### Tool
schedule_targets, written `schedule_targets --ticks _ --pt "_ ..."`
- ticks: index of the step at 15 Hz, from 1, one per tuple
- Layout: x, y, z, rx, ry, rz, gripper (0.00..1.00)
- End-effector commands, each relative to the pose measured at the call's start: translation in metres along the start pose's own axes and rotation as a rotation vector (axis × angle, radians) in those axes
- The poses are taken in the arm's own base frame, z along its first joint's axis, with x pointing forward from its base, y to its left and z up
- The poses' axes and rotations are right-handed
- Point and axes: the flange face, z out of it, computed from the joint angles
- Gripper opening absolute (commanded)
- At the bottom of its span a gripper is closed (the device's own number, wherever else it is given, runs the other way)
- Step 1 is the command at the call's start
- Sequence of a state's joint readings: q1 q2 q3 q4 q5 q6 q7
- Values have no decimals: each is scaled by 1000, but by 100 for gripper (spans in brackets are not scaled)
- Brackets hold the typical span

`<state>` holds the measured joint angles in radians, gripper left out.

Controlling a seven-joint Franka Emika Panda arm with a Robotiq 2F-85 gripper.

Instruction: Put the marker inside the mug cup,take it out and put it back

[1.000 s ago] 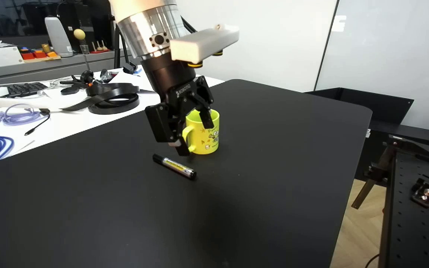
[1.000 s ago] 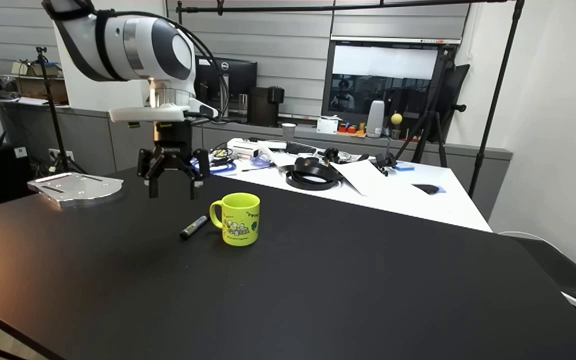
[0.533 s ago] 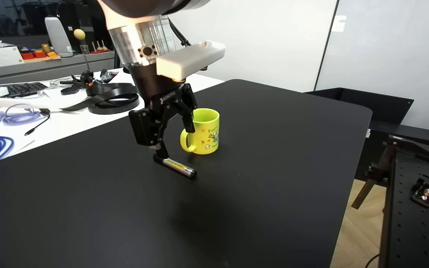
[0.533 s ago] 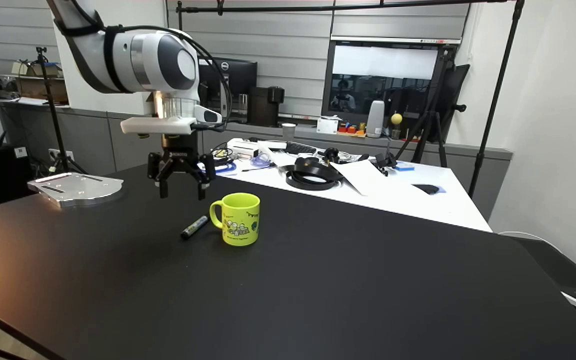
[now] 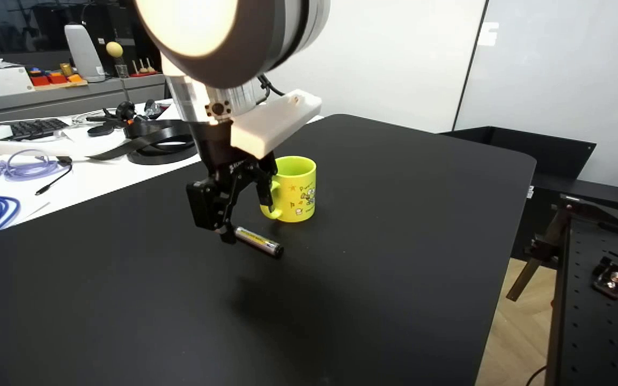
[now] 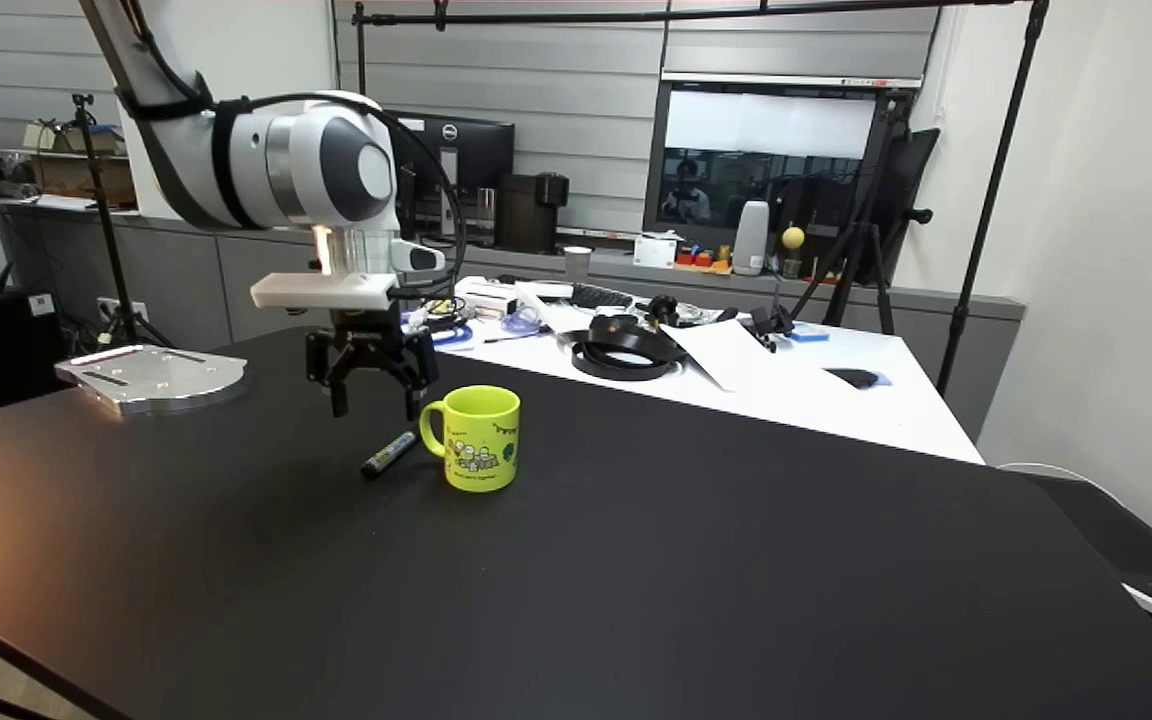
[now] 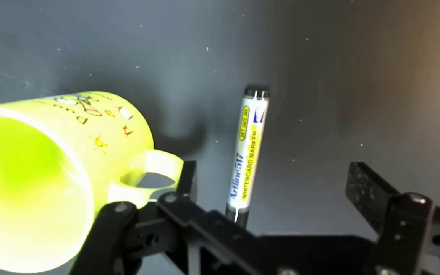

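Note:
The marker (image 5: 258, 242) has a pale silver body with a yellow label and black ends. It lies flat on the black table beside the mug's handle, also in an exterior view (image 6: 389, 455) and the wrist view (image 7: 246, 152). The yellow mug cup (image 5: 299, 195) stands upright with a small print, also in an exterior view (image 6: 481, 440) and the wrist view (image 7: 117, 126). My gripper (image 6: 376, 413) is open and empty, low above the table. In the wrist view the marker shows between the fingers (image 7: 271, 172), nearer the mug-side finger, which overlaps the handle. The gripper hides one marker end.
A silver metal plate (image 6: 156, 378) lies at the far edge of the black table (image 6: 736, 560). A white table (image 6: 866, 400) adjoins it, bearing cables, a black strap roll (image 6: 626, 350) and papers. A perforated black bench with a clamp (image 5: 593, 212) stands beyond a gap.
The gripper has come down and shifted toward the marker's far end, then lower over it. It stays open. The mug stands in the same place, and the marker lies almost where it did.

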<state>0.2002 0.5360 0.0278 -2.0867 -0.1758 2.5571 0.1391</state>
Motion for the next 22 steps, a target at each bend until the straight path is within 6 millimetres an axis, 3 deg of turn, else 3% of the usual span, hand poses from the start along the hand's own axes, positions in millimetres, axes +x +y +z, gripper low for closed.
schedule_targets --ticks 1,5,6,8,17,18,22 --pt "4 -1 19 -12 46 38 100" --pt "4 -3 34 -10 66 47 100" --pt "5 -4 36 -9 71 50 75" --pt "5 -4 37 -12 76 56 68" --pt "2 5 33 -16 86 88 5" --pt "2 6 28 -16 91 92 1" --pt "3 8 2 -21 101 89 5"
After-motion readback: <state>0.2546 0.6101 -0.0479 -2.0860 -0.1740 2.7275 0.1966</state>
